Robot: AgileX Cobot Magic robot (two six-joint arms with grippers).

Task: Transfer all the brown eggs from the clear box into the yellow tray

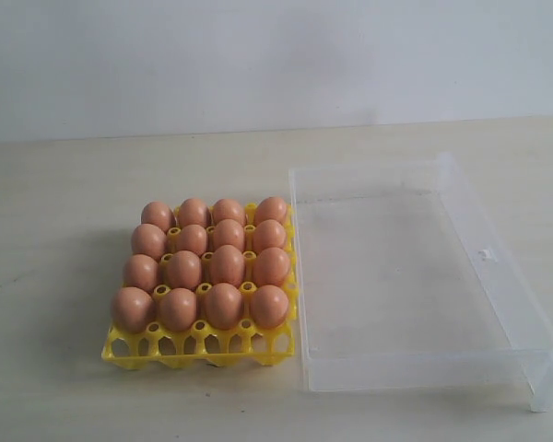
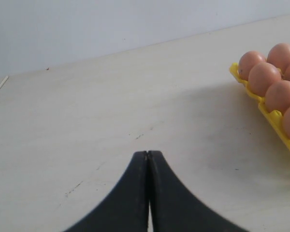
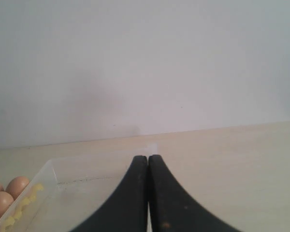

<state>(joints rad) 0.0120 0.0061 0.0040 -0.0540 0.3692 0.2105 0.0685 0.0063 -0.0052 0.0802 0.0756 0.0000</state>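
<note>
Several brown eggs (image 1: 226, 265) fill the cups of the yellow tray (image 1: 199, 348) at the table's left middle in the exterior view. To its right stands the clear box (image 1: 486, 255), and I see no egg in it. Neither arm shows in the exterior view. My left gripper (image 2: 148, 153) is shut with nothing in it, over bare table, with the eggs (image 2: 264, 78) and a tray edge (image 2: 276, 117) off to one side. My right gripper (image 3: 148, 157) is shut and holds nothing, short of the clear box (image 3: 47, 175); a few eggs (image 3: 17, 186) show through its wall.
The pale wooden table (image 1: 64, 212) runs back to a white wall (image 1: 258, 55). The box's small latch tab (image 1: 485, 254) sits on its right wall.
</note>
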